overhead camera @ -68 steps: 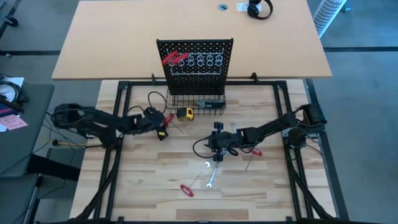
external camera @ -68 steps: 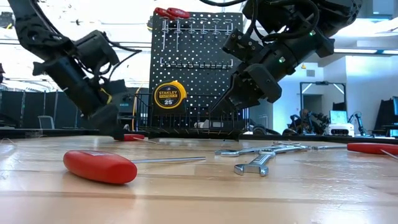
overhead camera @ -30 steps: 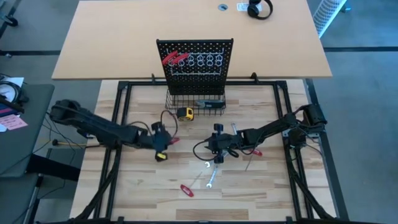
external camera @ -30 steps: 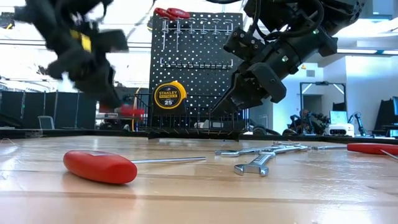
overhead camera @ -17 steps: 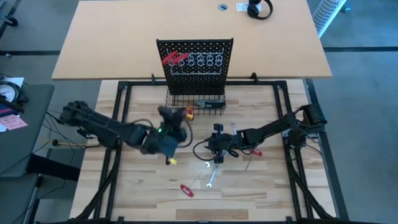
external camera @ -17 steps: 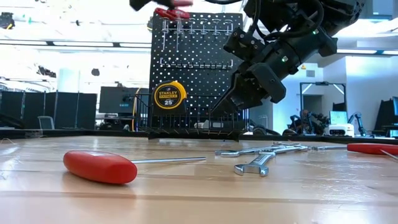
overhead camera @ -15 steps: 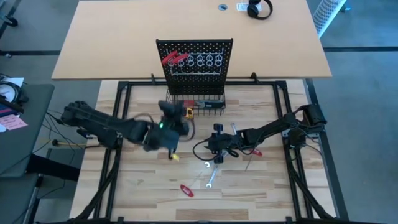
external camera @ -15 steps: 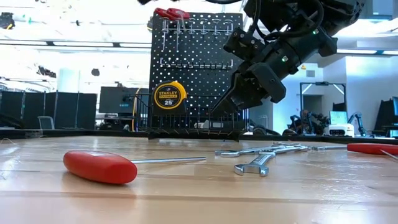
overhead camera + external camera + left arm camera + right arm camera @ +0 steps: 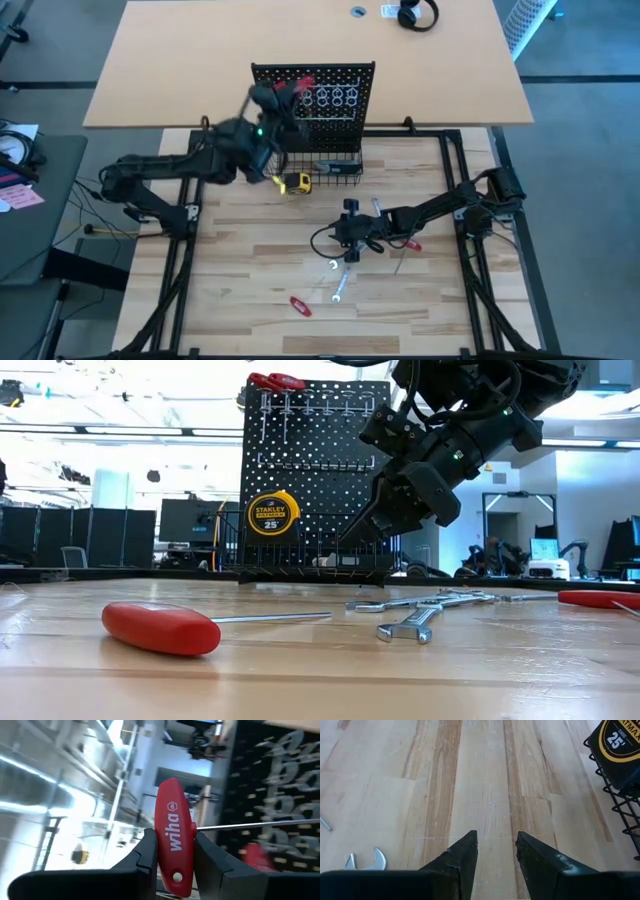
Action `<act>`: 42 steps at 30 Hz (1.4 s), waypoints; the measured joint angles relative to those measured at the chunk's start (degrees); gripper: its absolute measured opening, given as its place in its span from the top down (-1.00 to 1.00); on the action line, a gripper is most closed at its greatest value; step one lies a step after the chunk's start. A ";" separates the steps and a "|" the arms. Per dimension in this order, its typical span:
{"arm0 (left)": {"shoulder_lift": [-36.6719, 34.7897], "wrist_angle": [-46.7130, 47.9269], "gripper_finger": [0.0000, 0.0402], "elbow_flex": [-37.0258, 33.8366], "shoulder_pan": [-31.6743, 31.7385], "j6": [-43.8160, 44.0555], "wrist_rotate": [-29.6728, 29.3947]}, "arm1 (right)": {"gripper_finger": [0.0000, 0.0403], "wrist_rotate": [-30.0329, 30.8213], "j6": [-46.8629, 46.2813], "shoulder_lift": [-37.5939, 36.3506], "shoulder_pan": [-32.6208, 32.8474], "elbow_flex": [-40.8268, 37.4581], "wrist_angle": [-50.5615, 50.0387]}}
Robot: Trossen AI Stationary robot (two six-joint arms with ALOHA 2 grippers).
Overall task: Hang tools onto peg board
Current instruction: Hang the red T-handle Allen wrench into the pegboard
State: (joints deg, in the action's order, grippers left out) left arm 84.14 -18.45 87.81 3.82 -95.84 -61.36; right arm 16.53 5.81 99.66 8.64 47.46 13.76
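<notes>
The black peg board (image 9: 330, 110) stands upright at the table's far middle, with ring hooks (image 9: 338, 97) and a wire basket (image 9: 318, 166) at its base. Red tool handles (image 9: 275, 380) show at its top in the low view. My left gripper (image 9: 287, 93) is raised in front of the board's left part, shut on a red-handled tool (image 9: 174, 832). My right gripper (image 9: 348, 240) hovers open over the table's middle, nothing between its fingers (image 9: 495, 845). Another red-handled tool (image 9: 160, 628) and silver wrenches (image 9: 415, 622) lie flat on the table. My left gripper pinches the red handle (image 9: 175, 865) between its two fingers, one on each narrow edge. The handle runs along the fingers, its rounded end (image 9: 172, 790) past the fingertips. Its thin metal shaft (image 9: 255, 824) sticks out sideways toward the peg board. The tool is lifted clear.
A yellow tape measure (image 9: 296, 183) stands against the basket's front. A red-handled tool (image 9: 300, 305) and wrenches (image 9: 338, 290) lie toward the near edge, another red handle (image 9: 406, 243) beside my right arm. Headphones (image 9: 417, 14) lie on the far desk.
My left gripper has risen from the table's left middle with the red-handled tool and swung toward the far edge, up to the peg board's front. It has rolled and tipped from pointing down to about level. The tool has gone with it, clear of the table.
</notes>
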 joint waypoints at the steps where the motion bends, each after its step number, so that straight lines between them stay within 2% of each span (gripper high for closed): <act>1: 0.00 -0.97 0.64 0.00 0.95 -1.32 0.81 | 0.27 0.00 0.06 -0.01 0.00 0.02 0.00; 9: 0.99 -2.06 0.64 0.04 6.61 -5.30 7.46 | 0.27 0.00 0.25 -0.01 -0.02 0.00 0.02; 17: 4.89 -2.97 0.64 0.02 9.37 -12.28 7.58 | 0.27 0.00 0.23 -0.02 -0.02 0.01 0.01; 28: 6.47 -15.20 0.64 0.02 9.02 -25.56 6.88 | 0.27 0.00 0.45 -0.02 -0.02 0.00 -0.10; 37: 4.80 -15.93 0.64 0.00 7.23 -25.56 6.93 | 0.27 0.00 0.38 -0.02 -0.02 0.00 -0.04; 42: 4.44 -13.24 0.64 0.00 7.19 -21.66 6.84 | 0.27 0.00 0.25 -0.02 -0.02 0.00 -0.02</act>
State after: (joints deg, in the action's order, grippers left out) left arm 88.58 -31.69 87.81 11.01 -117.50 -54.52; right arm 16.53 6.07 99.63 8.62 47.46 13.74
